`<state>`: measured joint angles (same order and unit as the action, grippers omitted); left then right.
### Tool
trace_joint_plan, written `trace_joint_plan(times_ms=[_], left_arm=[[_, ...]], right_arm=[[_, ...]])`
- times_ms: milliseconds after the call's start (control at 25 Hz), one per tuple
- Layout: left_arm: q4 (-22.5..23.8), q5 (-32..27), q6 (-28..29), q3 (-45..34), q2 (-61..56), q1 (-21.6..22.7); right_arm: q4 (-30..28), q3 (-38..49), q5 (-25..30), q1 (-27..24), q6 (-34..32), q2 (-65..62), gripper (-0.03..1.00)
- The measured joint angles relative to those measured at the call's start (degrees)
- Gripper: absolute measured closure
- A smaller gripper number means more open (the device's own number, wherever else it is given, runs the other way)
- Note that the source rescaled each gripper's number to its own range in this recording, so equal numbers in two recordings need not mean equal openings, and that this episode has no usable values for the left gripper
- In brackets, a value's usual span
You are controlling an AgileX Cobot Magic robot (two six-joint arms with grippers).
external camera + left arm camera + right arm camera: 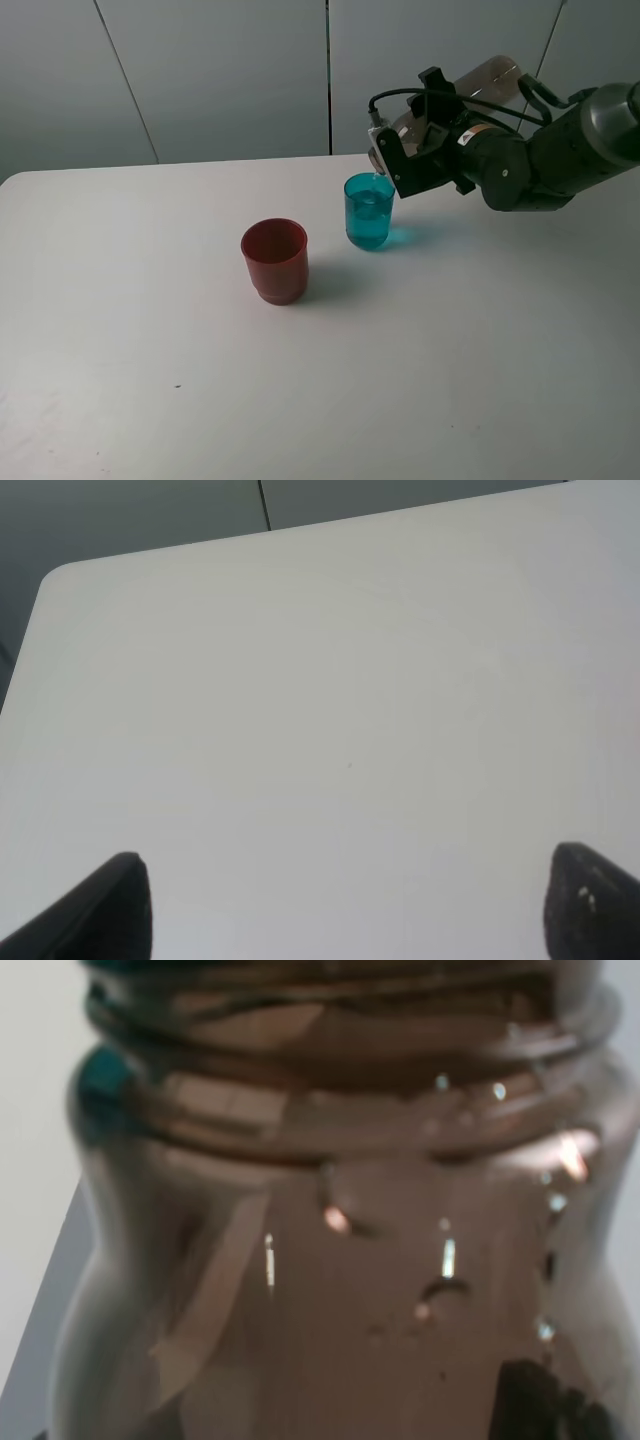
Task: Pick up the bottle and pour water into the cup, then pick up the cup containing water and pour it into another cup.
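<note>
- white table fills most of the high view, rounded corner at far left, grey panelled wall behind it. the left wrist view also shows bare tabletop.
- right arm comes in from the right edge of the high view, forearm roughly level and reaching toward the table's middle, wrist rolled so the gripper lies on its side above the table's far part.
- the bottle is tipped far over, base up and to the right past the gripper, neck angled down to the left. its mouth is at the right side of the cup's rim, whether touching or just above i can't tell.
- in the right wrist view the bottle fills the frame close up: brown, blurred, threaded neck, droplets on the wall, a bit of teal beside the neck.
- right gripper is clamped on the bottle near its neck end, black fingers on either side of it.
- another cup, red, stands upright just left of and nearer than the teal one, close but apart. inside not readable.
- the cup, teal, stands upright right under the bottle's mouth and just left of and below the gripper. looks to hold some water, level unclear.
- left gripper hovers over bare table, its two black fingertips spread wide, nothing between them.
</note>
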<state>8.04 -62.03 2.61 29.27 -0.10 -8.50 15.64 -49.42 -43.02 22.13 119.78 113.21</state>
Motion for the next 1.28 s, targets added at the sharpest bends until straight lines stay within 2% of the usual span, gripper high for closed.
trace_joint_plan(times_ms=[680, 800, 920, 1040, 1160, 1280], left_arm=[[0.0, 0.0, 0.0, 0.0, 0.0, 0.0], [0.0, 0.0, 0.0, 0.0, 0.0, 0.0], [0.0, 0.0, 0.0, 0.0, 0.0, 0.0], [0.0, 0.0, 0.0, 0.0, 0.0, 0.0], [0.0, 0.0, 0.0, 0.0, 0.0, 0.0], [0.0, 0.0, 0.0, 0.0, 0.0, 0.0]], right_arm=[[0.0, 0.0, 0.1, 0.0, 0.0, 0.0, 0.97], [0.0, 0.0, 2.6, 0.0, -2.2, -1.5, 0.97], [-0.6, 0.0, 8.5, 0.0, -11.1, -4.9, 0.97], [-5.3, 0.0, 17.3, 0.0, -25.0, -9.0, 0.97], [-10.8, 0.0, 21.5, -0.4, -46.7, -12.1, 0.97], [-16.3, 0.0, 21.8, -2.3, -70.5, -14.1, 0.97]])
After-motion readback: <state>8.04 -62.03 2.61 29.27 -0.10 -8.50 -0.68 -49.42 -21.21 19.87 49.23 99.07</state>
